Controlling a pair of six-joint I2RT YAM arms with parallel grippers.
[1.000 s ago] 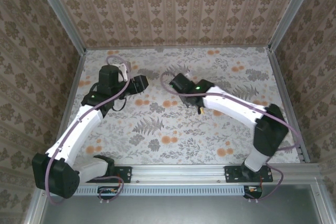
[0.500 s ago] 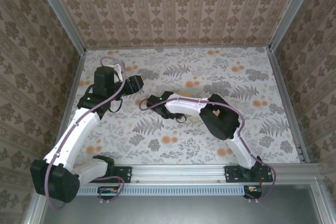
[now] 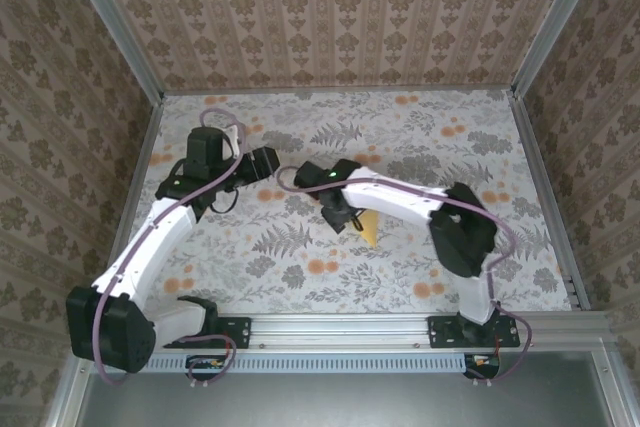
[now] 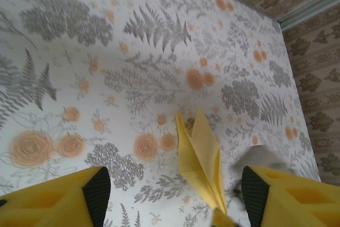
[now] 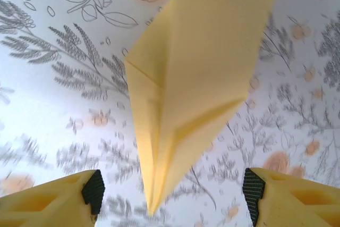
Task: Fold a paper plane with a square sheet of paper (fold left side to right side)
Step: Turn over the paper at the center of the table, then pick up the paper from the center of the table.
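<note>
At the near edge of the flower-printed white table (image 3: 420,137) the two arm bases are bolted, and both white arms reach toward the middle. The slim, pointed, creased pale-yellow paper plane (image 3: 370,229) is there, a little right of the centre and just beside the right gripper (image 3: 345,217).

From the right wrist camera, the paper plane (image 5: 196,78) hangs large in front of the lens, its sharp tip pointing down into the gap of the right gripper (image 5: 172,195). The two yellow fingers (image 5: 64,203) stand wide apart, one on each side, and neither one touches the paper, so this pincer is open and holds nothing. Whether the plane lies flat on the table I cannot tell.

A bit farther and to the left, the left gripper (image 3: 268,162) hovers above the table, apart from the plane. In its own camera the left gripper (image 4: 172,195) has its yellow fingers (image 4: 48,203) spread wide with the paper plane farther off between them. It is open and empty, and the paper plane (image 4: 202,158) is seen ahead, with its folded wings raised.

Behind all this, the brown patterned wall (image 3: 340,17) closes the far side.
</note>
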